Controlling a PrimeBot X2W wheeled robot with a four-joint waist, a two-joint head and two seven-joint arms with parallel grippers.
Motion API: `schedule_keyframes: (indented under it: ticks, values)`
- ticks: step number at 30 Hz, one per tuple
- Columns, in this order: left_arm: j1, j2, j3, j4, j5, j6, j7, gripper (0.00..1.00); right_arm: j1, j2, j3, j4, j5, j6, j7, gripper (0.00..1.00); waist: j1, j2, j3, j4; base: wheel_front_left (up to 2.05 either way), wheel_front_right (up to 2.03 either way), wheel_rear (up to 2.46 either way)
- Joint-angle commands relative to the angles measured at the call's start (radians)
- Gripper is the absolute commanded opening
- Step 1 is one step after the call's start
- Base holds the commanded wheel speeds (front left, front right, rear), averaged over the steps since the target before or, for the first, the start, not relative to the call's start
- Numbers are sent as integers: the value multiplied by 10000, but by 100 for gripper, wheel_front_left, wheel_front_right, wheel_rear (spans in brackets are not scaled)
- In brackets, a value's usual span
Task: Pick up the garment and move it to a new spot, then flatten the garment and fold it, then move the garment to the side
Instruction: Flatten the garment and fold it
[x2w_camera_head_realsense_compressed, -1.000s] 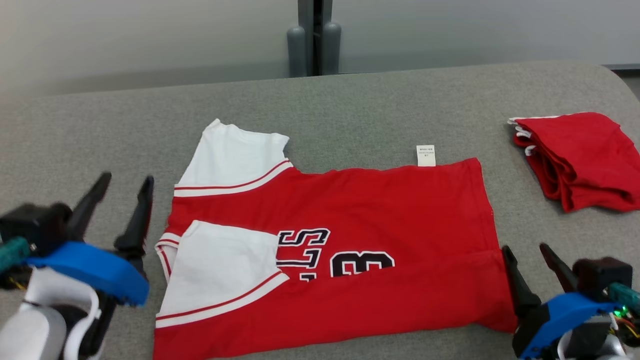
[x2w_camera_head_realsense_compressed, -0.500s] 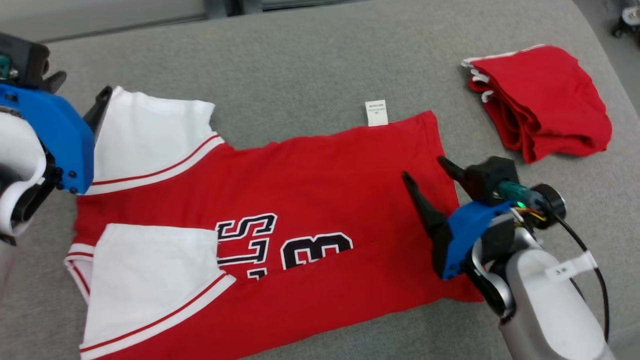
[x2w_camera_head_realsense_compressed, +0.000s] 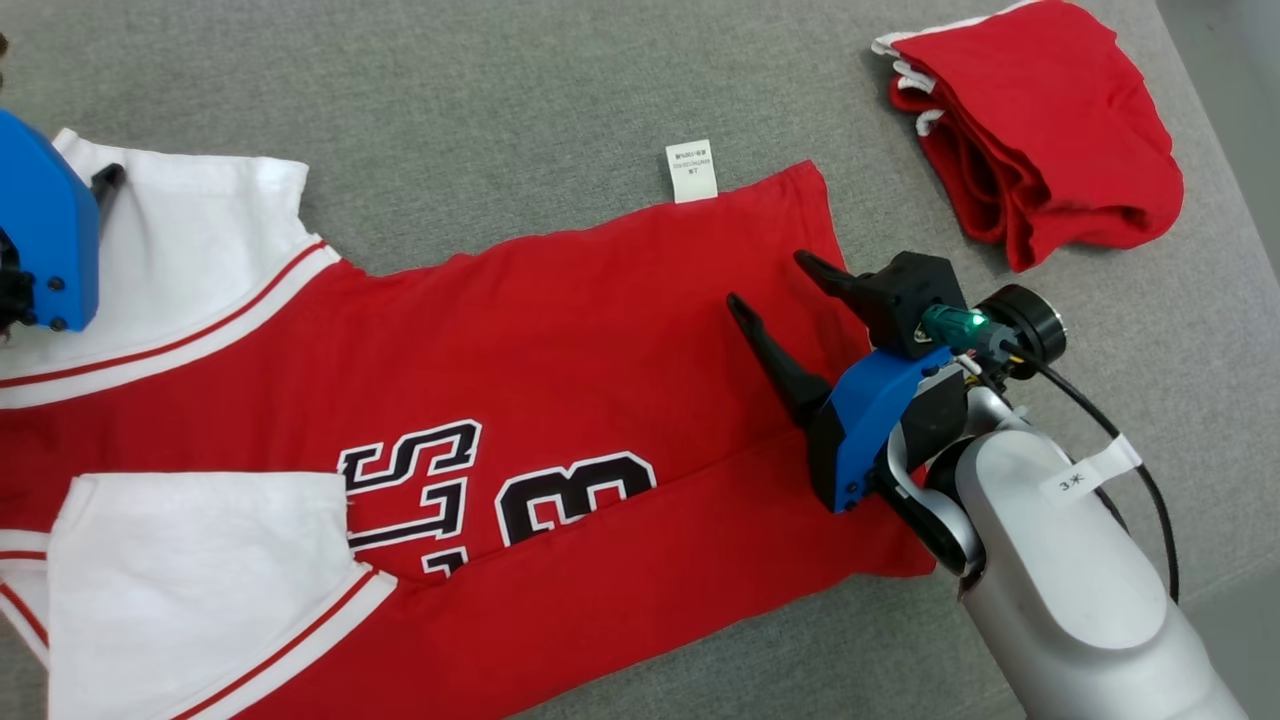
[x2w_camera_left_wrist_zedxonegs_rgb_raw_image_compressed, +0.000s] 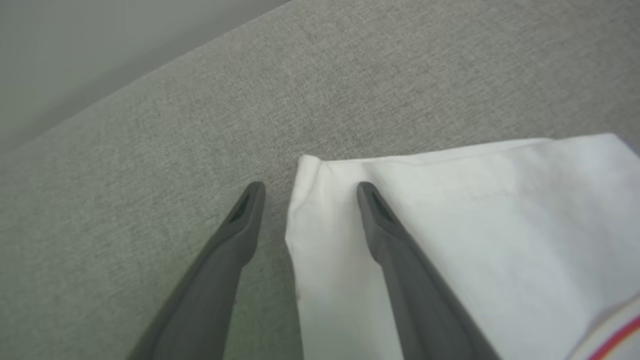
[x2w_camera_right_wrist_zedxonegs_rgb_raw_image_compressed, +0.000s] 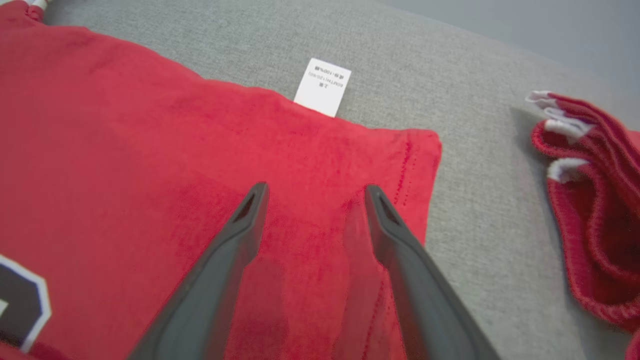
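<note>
red jersey (x2w_camera_head_realsense_compressed: 600, 330) flat on grey table (x2w_camera_head_realsense_compressed: 500, 80), right claw (x2w_camera_head_realsense_compressed: 768, 279) spread above it

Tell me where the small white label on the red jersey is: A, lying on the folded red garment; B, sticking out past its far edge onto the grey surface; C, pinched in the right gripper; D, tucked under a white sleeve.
B: the label pokes out past the far edge of the jersey onto the grey surface, apart from the open right gripper.
</note>
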Motion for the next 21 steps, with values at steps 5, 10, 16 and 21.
schedule_keyframes:
  ticks: [5,10,16,21]
  values:
    - [-26,-298,-145,400,-295,-15,208,100,-251,-39,137,63,221,0,-179,100,-2,0,169,-101,0,0,0]
    - [-147,-422,-564,105,-489,-158,322,0,-566,-242,-123,87,195,1,-121,100,-2,0,174,67,0,0,0]
    - [-647,-629,-730,-262,-705,-180,-205,0,-1144,-468,-453,334,177,0,252,100,-2,0,86,433,0,0,0]
    - [-883,-879,-1075,-644,-838,-195,-733,0,-1823,-732,-930,1089,342,1,959,100,-2,0,0,911,0,0,0]
